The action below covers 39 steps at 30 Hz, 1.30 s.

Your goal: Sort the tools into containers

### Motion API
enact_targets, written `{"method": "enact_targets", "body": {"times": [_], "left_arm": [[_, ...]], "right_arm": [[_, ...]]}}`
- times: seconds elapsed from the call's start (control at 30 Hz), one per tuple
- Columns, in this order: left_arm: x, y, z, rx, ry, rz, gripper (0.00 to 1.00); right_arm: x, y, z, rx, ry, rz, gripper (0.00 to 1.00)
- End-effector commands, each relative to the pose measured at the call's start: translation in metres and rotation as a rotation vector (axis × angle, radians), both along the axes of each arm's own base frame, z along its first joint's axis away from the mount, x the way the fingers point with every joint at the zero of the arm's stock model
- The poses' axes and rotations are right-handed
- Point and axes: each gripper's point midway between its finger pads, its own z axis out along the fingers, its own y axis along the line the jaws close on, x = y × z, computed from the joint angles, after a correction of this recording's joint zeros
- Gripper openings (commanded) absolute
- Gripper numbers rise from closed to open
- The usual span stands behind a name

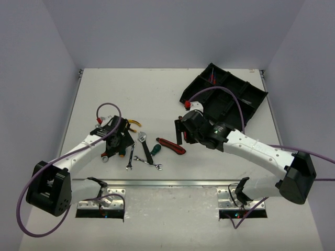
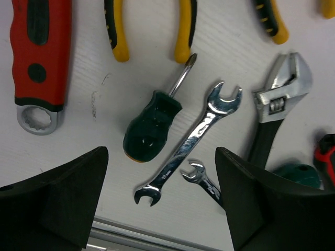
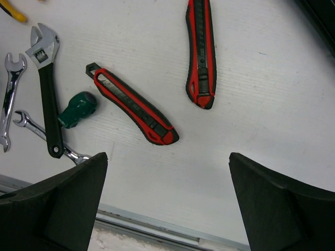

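Stubby green screwdriver [image 2: 149, 125], wrenches [image 2: 189, 140] and red-black utility knives [image 3: 133, 107] being left loose on the counter [image 1: 157, 89], outside the black tray [image 1: 252, 94], left tool [image 2: 162, 175] and right tool [image 3: 167, 172] both being held apart

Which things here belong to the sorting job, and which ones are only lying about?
Belong to the job:
black tray, yellow-handled pliers, green screwdriver, silver wrenches, adjustable wrench, red-black utility knives.

Only lying about:
purple cables, metal rail at the table's near edge.
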Motion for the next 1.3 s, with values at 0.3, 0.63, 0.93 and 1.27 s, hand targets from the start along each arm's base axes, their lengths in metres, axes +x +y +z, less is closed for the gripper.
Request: {"method": "enact_targets", "body": {"times": [0.3, 0.63, 0.93, 1.27], "left_arm": [[-0.004, 0.005, -0.042, -0.016, 0.026, 0.059, 0.67], [-0.004, -0.003, -0.047, -0.053, 0.005, -0.004, 0.26], [0.004, -0.033, -0.009, -0.2, -0.16, -0.175, 0.01], [-0.003, -0.116, 0.1, -0.595, -0.624, -0.642, 0.0]], "right_arm": [[0.008, 0.001, -0.004, 0.009, -0.03, -0.004, 0.97], [0.008, 0.009, -0.005, 0.028, -0.013, 0.007, 0.96], [0.008, 0.026, -0.008, 0.083, 0.0, 0.052, 0.96], [-0.009, 0.112, 0.029, 0.454, 0.081, 0.286, 0.99]]}}
